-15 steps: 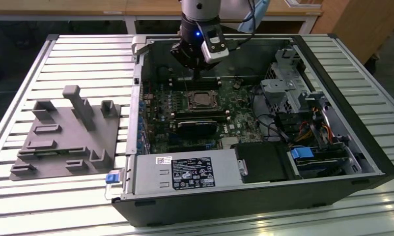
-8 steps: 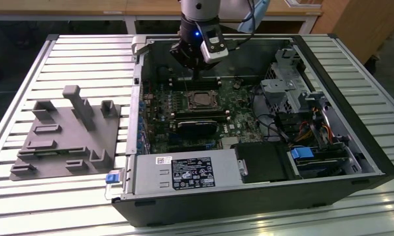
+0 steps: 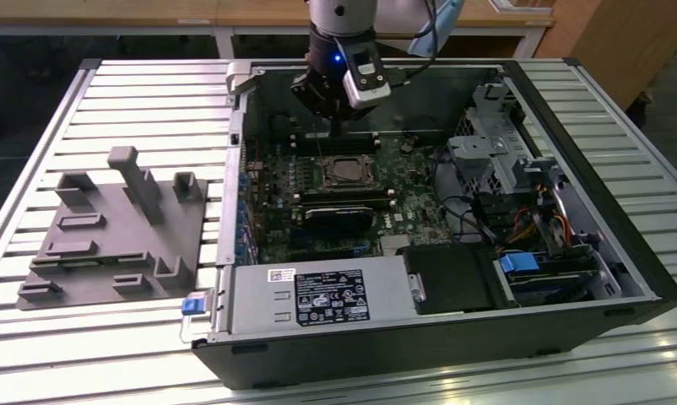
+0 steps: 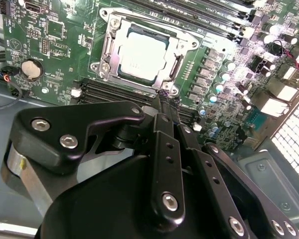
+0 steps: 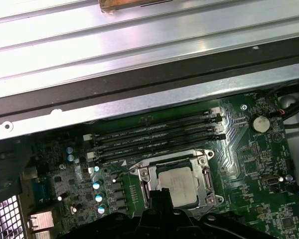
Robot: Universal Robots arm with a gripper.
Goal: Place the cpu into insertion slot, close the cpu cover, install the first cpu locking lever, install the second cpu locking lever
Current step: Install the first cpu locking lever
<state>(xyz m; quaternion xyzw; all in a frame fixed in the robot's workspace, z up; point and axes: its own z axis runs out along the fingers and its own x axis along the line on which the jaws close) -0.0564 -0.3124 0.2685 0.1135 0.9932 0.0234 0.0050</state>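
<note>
Exterior view. An open black desktop computer case (image 3: 609, 253) is laid flat on a slatted metal table (image 3: 46, 126), with a grey moulded fixture tray (image 3: 113, 228) on the exterior view's left. The arm's black gripper (image 3: 336, 126) is held inside the case, just above the green motherboard (image 3: 316, 202), near the long black memory slots (image 3: 338, 145). The small square chip with the silver-grey top, the cpu (image 3: 341, 173), is seen seated in the square black insertion slot (image 3: 341, 160), close below the gripper.

Second wrist view. The cpu (image 4: 141, 56) is seen lying flat in the socket, framed by the thin silvery metal cpu cover (image 4: 175, 55), which is lowered around it. The gripper's fingers (image 4: 168, 112) are drawn together with nothing between them, their tips just beside the cover's near edge.

First wrist view. The cpu (image 5: 178, 185) and the cover frame (image 5: 207, 174) are seen again, beside four memory slots (image 5: 154, 133) and a round coin battery (image 5: 259, 123).

Judgement: placement is taken as done and the cover as down, so the locking-lever steps are in hand. Whether either lever is latched cannot be told. The work calls for a fine hooking contact on a thin wire lever, with pressure kept off the chip.
</note>
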